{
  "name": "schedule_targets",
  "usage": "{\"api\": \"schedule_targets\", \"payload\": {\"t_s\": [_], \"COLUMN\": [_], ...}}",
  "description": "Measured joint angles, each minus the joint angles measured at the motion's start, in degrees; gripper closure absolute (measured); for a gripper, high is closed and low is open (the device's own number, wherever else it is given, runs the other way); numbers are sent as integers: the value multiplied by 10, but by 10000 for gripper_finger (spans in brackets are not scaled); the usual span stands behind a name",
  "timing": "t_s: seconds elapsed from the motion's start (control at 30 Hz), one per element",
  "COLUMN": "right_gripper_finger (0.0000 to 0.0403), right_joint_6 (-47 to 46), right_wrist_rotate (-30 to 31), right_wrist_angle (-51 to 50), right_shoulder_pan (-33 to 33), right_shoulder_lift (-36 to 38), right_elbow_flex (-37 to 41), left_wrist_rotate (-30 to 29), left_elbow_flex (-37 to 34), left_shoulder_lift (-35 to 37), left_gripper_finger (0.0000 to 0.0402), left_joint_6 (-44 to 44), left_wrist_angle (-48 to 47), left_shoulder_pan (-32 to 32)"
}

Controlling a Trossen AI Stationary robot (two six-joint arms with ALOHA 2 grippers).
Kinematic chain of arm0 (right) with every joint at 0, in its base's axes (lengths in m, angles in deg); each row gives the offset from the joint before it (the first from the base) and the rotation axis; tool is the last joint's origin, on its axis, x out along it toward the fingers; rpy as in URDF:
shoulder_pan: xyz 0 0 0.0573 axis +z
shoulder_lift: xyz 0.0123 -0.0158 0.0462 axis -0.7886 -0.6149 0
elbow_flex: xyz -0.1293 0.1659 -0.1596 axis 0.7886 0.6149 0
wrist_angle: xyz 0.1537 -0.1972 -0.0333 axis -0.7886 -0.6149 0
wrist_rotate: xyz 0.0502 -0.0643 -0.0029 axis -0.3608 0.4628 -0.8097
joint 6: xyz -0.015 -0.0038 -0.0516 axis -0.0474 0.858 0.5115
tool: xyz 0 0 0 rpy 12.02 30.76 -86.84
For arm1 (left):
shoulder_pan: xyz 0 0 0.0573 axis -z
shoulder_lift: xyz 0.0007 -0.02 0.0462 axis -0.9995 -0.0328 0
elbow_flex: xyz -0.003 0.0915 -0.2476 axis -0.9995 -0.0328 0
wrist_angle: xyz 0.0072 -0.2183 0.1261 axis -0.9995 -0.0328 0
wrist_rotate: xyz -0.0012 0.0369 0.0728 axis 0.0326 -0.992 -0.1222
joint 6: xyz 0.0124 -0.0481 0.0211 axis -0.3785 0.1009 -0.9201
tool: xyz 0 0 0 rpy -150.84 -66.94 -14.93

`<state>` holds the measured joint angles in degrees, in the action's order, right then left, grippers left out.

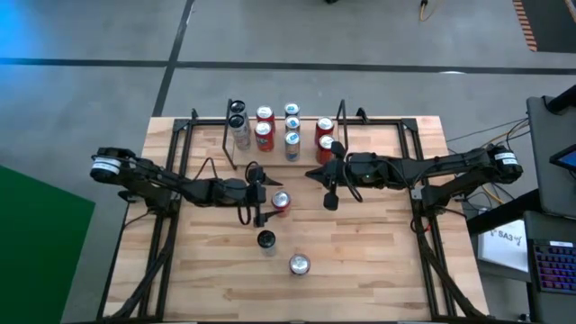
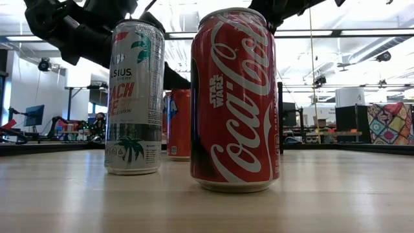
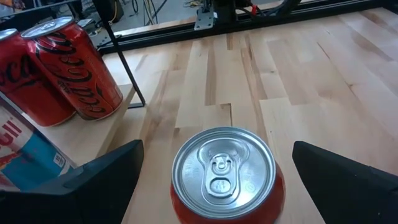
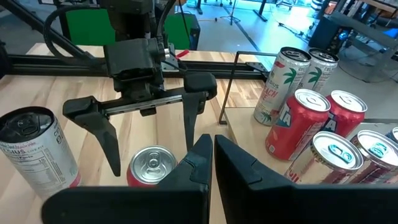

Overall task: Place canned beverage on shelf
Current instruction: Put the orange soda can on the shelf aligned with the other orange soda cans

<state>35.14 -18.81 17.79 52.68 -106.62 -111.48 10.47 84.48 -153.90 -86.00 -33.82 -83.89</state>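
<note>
From above I see my left hand point(image 1: 262, 196) spread wide around a red can point(image 1: 281, 202) standing on the desk point(image 1: 378, 261), one finger on each side and neither touching it. The shelf point(image 1: 306, 153) at the desk's far edge holds rows of upright cans. My right hand point(image 1: 328, 173) hovers near the shelf with its fingers closed and holding nothing. Two more cans stand nearer the front edge.
</note>
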Motion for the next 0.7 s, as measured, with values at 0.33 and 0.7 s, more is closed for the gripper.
{"api": "schedule_targets", "payload": {"t_s": [0.33, 0.7], "right_gripper_finger": [394, 394], "right_joint_6": [0, -1], "right_wrist_rotate": [0, 0], "right_wrist_angle": [1, 1], "right_shoulder_pan": [0, -2], "right_shoulder_lift": [0, 0], "right_elbow_flex": [1, 1], "left_wrist_rotate": [1, 20], "left_elbow_flex": [-1, -1], "left_shoulder_lift": [-27, -76], "left_gripper_finger": [4, 13], "left_joint_6": [11, 31], "left_wrist_angle": [3, 62], "left_shoulder_pan": [-8, -26]}}
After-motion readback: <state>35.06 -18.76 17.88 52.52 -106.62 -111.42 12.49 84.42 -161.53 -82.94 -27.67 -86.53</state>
